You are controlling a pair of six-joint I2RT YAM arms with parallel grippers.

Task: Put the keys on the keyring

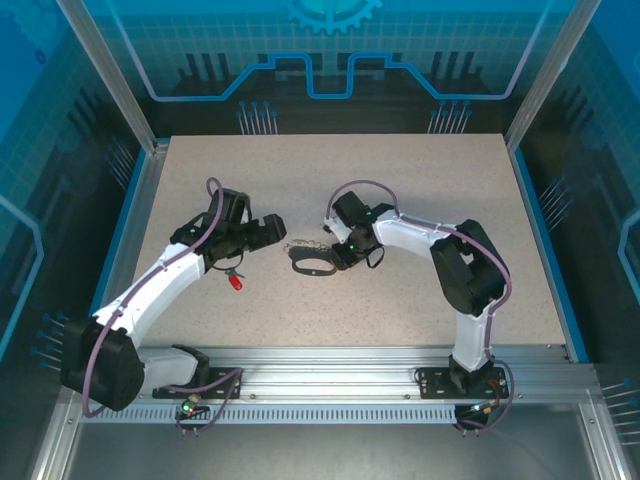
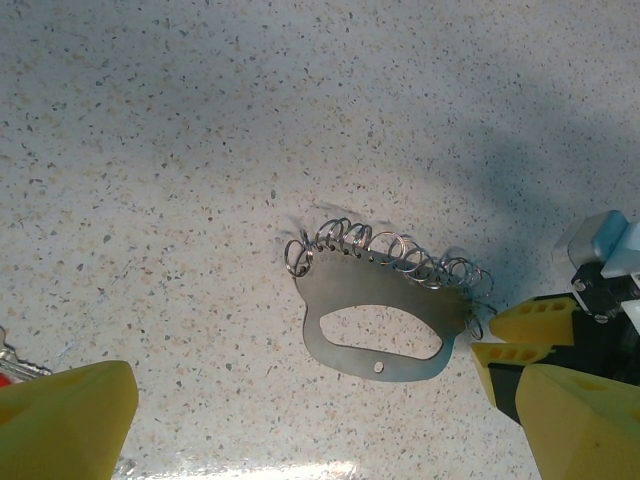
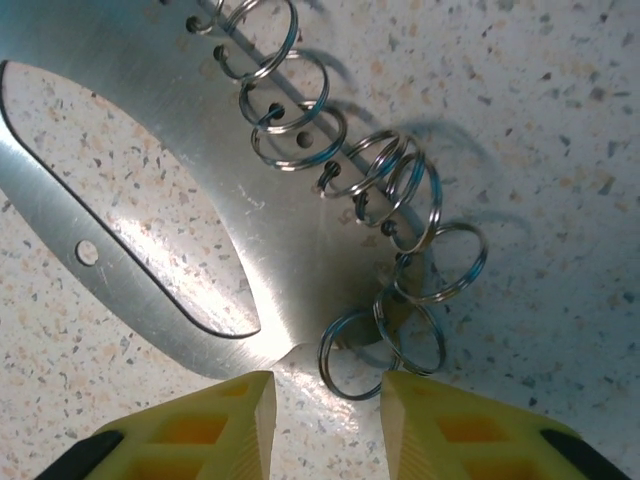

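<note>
Right gripper (image 3: pixel 328 385) beside keyring (image 2: pixel 345 288), speckled beige table (image 1: pixel 400 180), blue-lit enclosure walls (image 1: pixel 200 40)

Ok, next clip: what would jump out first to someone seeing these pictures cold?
The grey keyring with its row of silvery rings, lying mid-table between the two arms. The right gripper has its yellow fingertips either side of the keyring's ringed end, while the left gripper hangs wide open nearby, a tiny red key on the table close to it.

Key (image 2: pixel 6 376) cut by left wrist view's edge.
</note>
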